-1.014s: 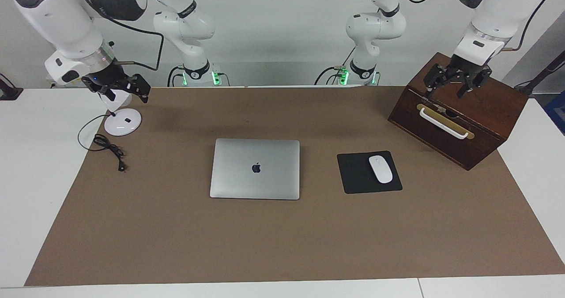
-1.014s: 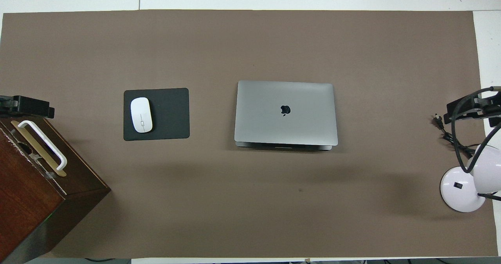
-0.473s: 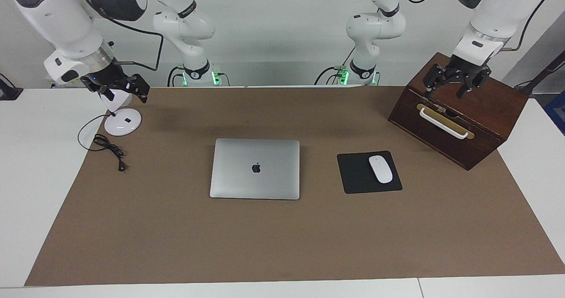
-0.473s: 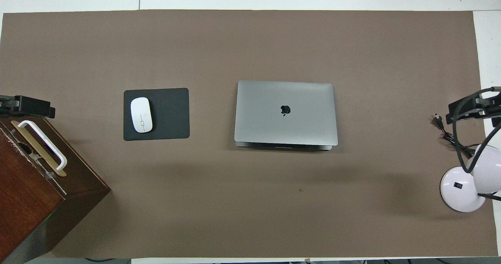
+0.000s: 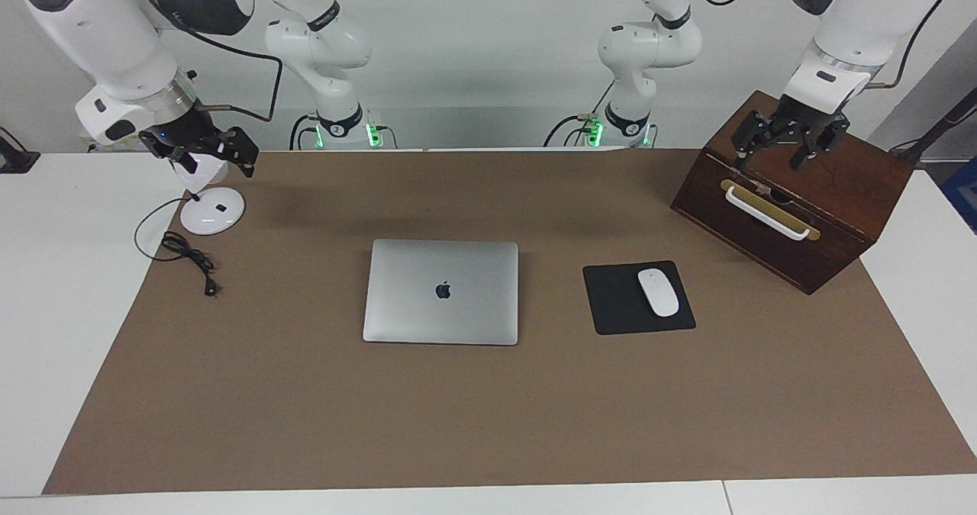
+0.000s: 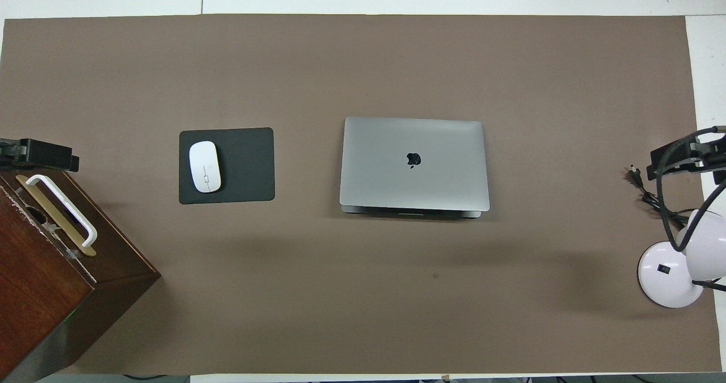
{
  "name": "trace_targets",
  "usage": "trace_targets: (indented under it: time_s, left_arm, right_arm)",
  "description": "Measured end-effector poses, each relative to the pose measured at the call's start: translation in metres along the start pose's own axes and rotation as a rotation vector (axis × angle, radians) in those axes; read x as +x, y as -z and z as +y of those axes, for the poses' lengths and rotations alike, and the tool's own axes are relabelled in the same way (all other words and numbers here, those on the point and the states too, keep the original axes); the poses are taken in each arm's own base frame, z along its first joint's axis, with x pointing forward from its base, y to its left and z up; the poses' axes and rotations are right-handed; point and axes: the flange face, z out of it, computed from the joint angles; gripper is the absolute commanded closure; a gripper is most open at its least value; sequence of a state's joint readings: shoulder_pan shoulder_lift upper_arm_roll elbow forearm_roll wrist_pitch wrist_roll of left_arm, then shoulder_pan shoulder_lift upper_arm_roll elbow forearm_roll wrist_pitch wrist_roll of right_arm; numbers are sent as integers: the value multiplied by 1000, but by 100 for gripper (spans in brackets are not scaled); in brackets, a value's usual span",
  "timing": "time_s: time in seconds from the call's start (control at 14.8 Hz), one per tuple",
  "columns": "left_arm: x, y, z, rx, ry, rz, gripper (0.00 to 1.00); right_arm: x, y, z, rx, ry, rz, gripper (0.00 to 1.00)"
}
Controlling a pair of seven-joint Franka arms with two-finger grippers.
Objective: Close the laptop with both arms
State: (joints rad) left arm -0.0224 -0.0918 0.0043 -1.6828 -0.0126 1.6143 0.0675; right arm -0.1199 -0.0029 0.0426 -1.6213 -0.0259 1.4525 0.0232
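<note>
The right gripper (image 5: 204, 151) hangs open over the white lamp base (image 5: 212, 212), and the laptop (image 5: 441, 292) lies shut mid-mat, lid logo up, long axis running between the 2 arms' ends, hinge edge away from the robots. Toward the left arm's end, a white mouse (image 5: 658, 291) sits on the black mouse pad (image 5: 614, 301). The left gripper (image 5: 790, 145) hovers open over the closed wooden box (image 5: 832, 217); nothing has moved since 1 second ago.

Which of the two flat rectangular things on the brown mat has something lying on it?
The black mouse pad, beside the laptop toward the left arm's end, carries a white mouse. The silver laptop's lid is bare, showing only its logo.
</note>
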Motion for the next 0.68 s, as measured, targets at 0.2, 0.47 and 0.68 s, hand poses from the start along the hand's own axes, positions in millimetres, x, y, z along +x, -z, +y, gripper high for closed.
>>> trace_targets:
  time_s: [0.2, 0.47, 0.68]
  left_arm:
    - [0, 0, -2, 0, 4, -1, 0]
    - [-1, -1, -9, -1, 16, -3, 0]
    - [-1, -2, -10, -1, 17, -5, 0]
  right_arm:
    - [0, 0, 0, 0, 0, 1, 0]
    - [-1, 1, 0, 0, 0, 3, 0]
    - [-1, 2, 0, 0, 0, 4, 0]
